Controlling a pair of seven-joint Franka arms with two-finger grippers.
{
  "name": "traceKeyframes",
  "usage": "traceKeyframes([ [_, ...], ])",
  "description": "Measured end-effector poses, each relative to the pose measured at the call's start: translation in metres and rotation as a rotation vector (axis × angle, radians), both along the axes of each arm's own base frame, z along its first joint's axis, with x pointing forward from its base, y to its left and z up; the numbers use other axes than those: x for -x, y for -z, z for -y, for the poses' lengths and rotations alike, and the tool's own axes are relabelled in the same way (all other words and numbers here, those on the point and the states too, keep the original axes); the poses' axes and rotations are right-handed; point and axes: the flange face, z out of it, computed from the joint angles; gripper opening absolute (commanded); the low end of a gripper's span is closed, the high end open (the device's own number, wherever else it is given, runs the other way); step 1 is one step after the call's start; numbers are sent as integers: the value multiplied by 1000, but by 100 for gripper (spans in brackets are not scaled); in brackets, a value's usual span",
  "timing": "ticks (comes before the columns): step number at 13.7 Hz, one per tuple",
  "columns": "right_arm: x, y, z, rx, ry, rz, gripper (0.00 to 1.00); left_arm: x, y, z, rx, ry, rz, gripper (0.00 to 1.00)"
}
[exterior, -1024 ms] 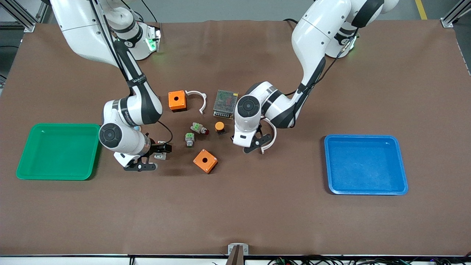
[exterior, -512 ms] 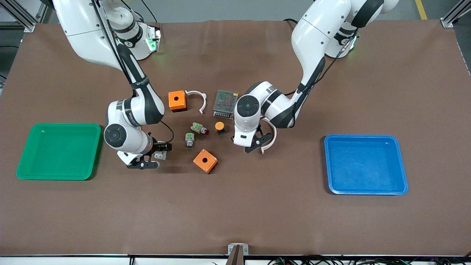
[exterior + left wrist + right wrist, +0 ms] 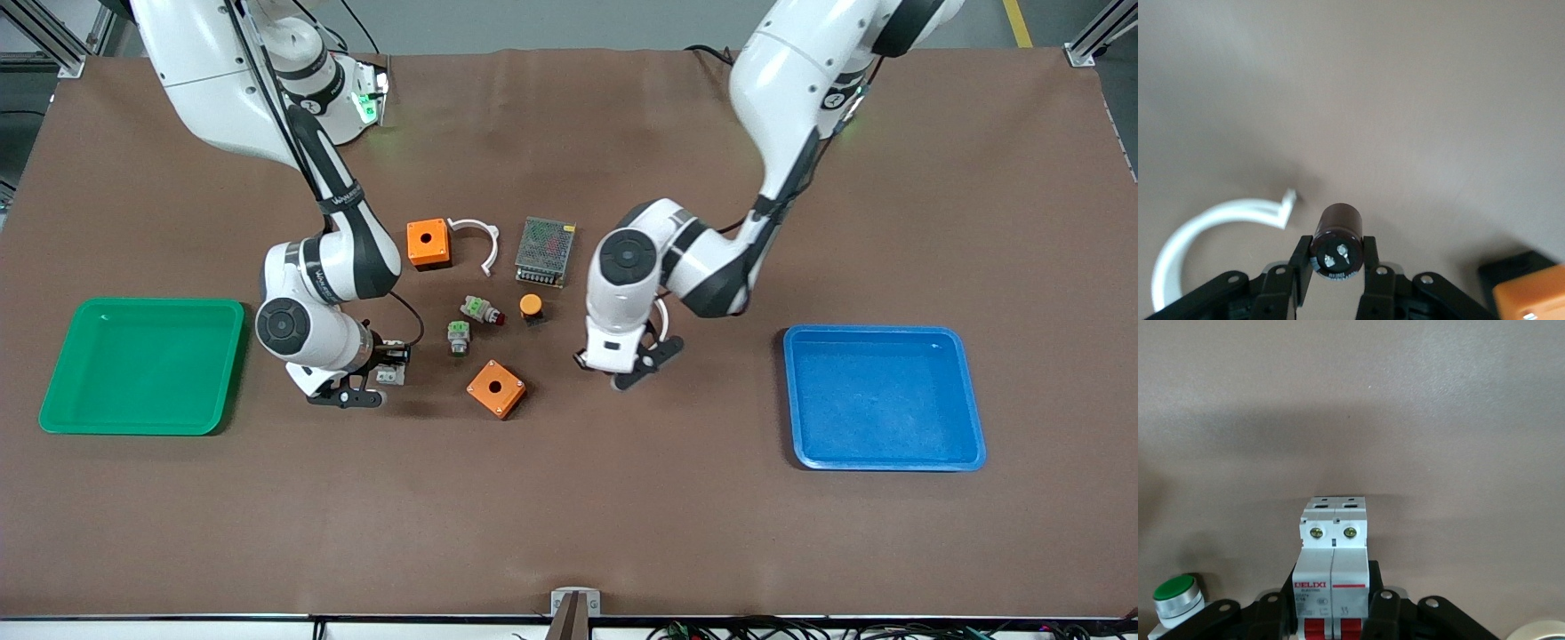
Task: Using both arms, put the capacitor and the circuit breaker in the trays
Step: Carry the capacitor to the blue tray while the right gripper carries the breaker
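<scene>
My left gripper [image 3: 633,372] is shut on the capacitor [image 3: 1338,243], a short dark cylinder with two pale marks on its end, and holds it over bare mat next to a white curved clip [image 3: 1211,230]. In the front view the capacitor is hidden by the hand. My right gripper [image 3: 369,384] is shut on the circuit breaker [image 3: 388,375], a white-grey block with red levers. It sits between the green tray and the orange box nearer the camera. In the right wrist view the breaker [image 3: 1333,580] fills the gap between the black fingers [image 3: 1381,613].
The green tray [image 3: 53,373] lies at the right arm's end, the blue tray [image 3: 800,400] at the left arm's end. Between them are two orange boxes [image 3: 428,243] [image 3: 496,388], a meshed power supply [image 3: 544,251], a white clip [image 3: 480,240], an orange-capped button [image 3: 531,307] and two green-topped parts [image 3: 480,308] [image 3: 458,336].
My left gripper has moved off the white clip toward the blue tray and the front camera, with the capacitor in it. My right hand has shifted slightly toward the middle with the breaker.
</scene>
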Motion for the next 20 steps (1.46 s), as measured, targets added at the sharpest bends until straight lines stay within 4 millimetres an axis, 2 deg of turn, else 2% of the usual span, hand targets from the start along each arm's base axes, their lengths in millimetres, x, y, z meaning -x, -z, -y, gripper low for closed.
traceKeyframes([
  [2, -5, -10, 7, 2, 11, -9, 11, -27, -51, -46, -10, 44, 26, 0],
  [4, -17, -38, 26, 2, 36, -20, 11, -50, -100, -103, -26, 81, 46, 0],
  [5, -23, -54, 41, 11, 42, -21, 11, -59, -118, -133, -41, 102, 41, 0],
  [6, -29, -68, 58, 29, 42, -20, 11, -66, -130, -161, -56, 125, 32, 0],
  [8, -37, -89, 96, 48, 16, -12, 11, -79, -140, -218, -80, 172, 10, 0],
  [11, -42, -92, 166, 26, -47, -8, 11, -92, -136, -298, -103, 246, -35, 0],
  [12, -42, -91, 193, 18, -62, -7, 11, -93, -133, -317, -107, 264, -49, 0],
  [15, -34, -91, 280, 22, -72, -7, 12, -86, -117, -360, -112, 306, -105, 0],
  [17, -25, -93, 333, 55, -69, -9, 12, -81, -98, -395, -109, 343, -149, 0],
  [18, -20, -94, 353, 63, -63, -9, 13, -77, -87, -413, -104, 360, -173, 0],
  [20, -14, -91, 382, 63, -63, -1, 14, -71, -67, -431, -98, 371, -189, 0],
])
